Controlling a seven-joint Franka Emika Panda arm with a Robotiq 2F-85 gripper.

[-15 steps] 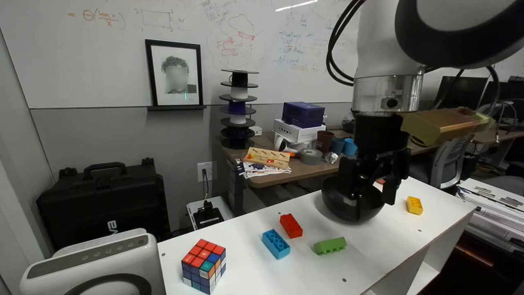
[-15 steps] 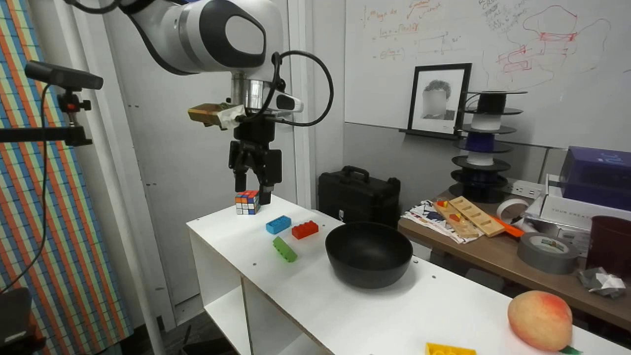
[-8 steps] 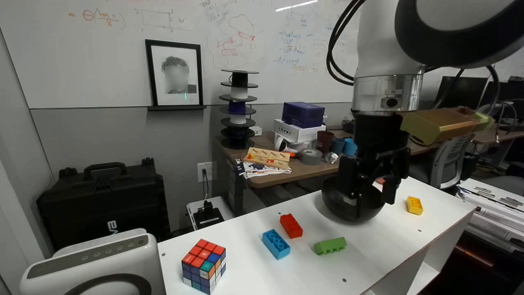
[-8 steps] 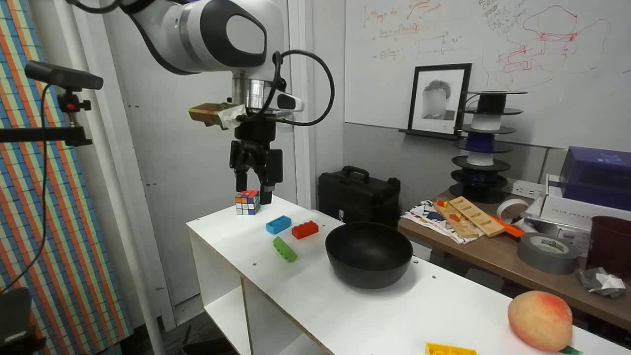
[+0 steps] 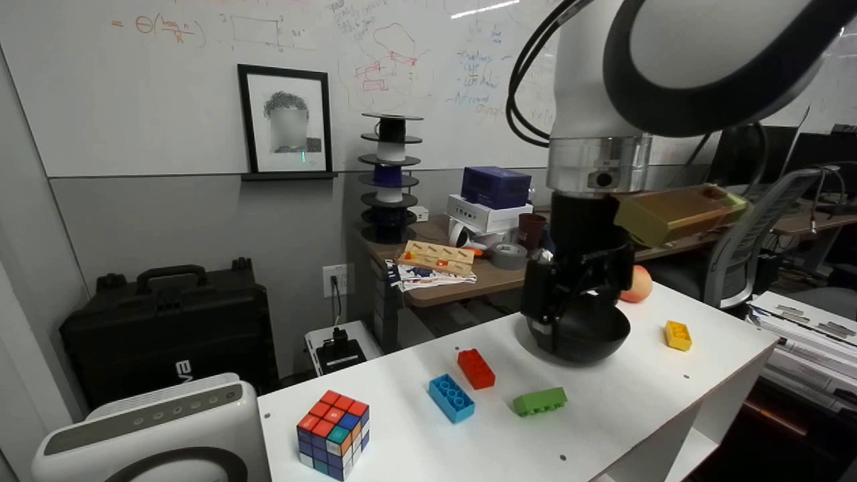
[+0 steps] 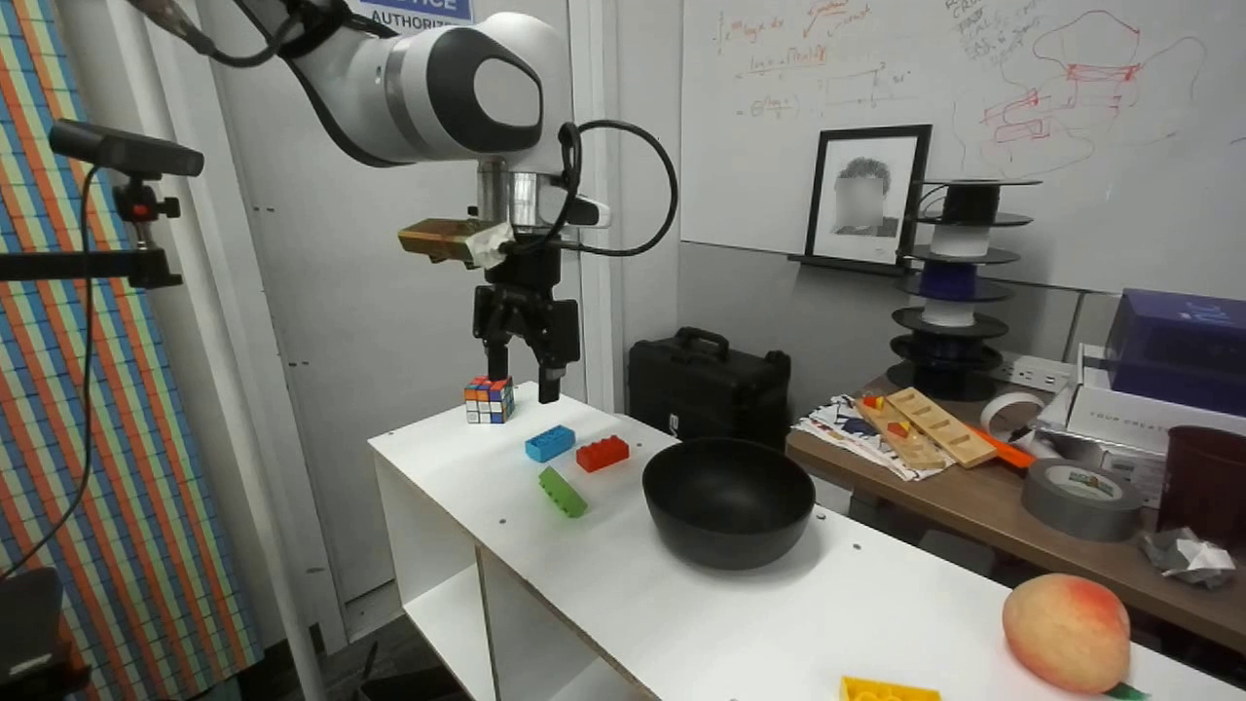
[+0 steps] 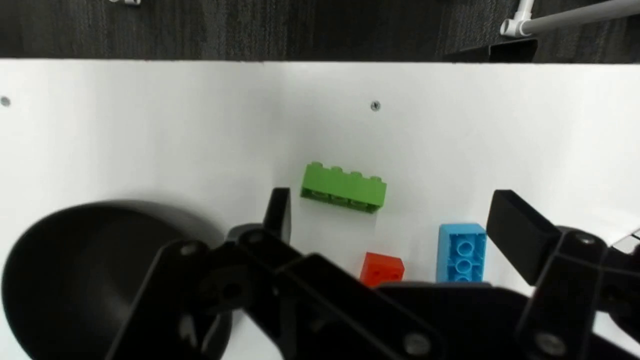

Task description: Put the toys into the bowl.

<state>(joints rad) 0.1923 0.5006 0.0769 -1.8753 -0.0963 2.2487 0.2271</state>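
Hanging above the white shelf, the gripper has its fingers well apart; in the wrist view the green brick lies on its side, studs toward the shelf edge at the top of that view, its long axis nearly parallel to that edge; the blue brick rests hollow side up, its long axis pointing across the shelf; just beside it the red brick sits studs up, lying roughly the same way; the black bowl stands upright between these bricks and the peach; the yellow brick is near the peach; the puzzle cube stands beyond the blue brick, away from the bowl.
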